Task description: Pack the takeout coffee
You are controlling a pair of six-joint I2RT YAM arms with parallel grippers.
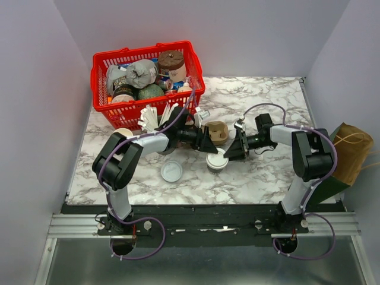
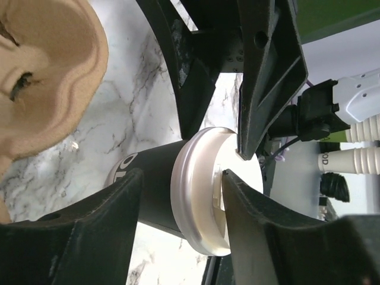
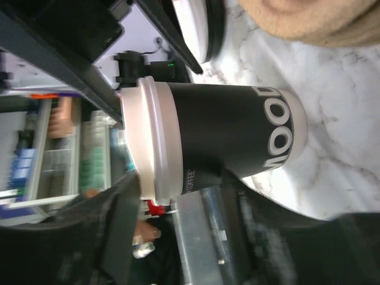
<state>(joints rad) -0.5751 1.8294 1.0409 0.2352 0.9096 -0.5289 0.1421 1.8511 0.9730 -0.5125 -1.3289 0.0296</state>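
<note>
Flanking the black paper cup with white plastic lid, our left gripper and right gripper both stand parted, clamping nothing.

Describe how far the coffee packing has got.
Done: the white lid sits on the black cup. In hand: nothing; the left gripper and right gripper both bracket the lid, open. Left: the cup stands on the table beside the cardboard carrier, not yet packed.

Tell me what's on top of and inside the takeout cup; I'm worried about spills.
A round white lid sits on the takeout cup, closing its mouth. The lid hides the inside, so whether it holds coffee, or how much, cannot be seen.
</note>
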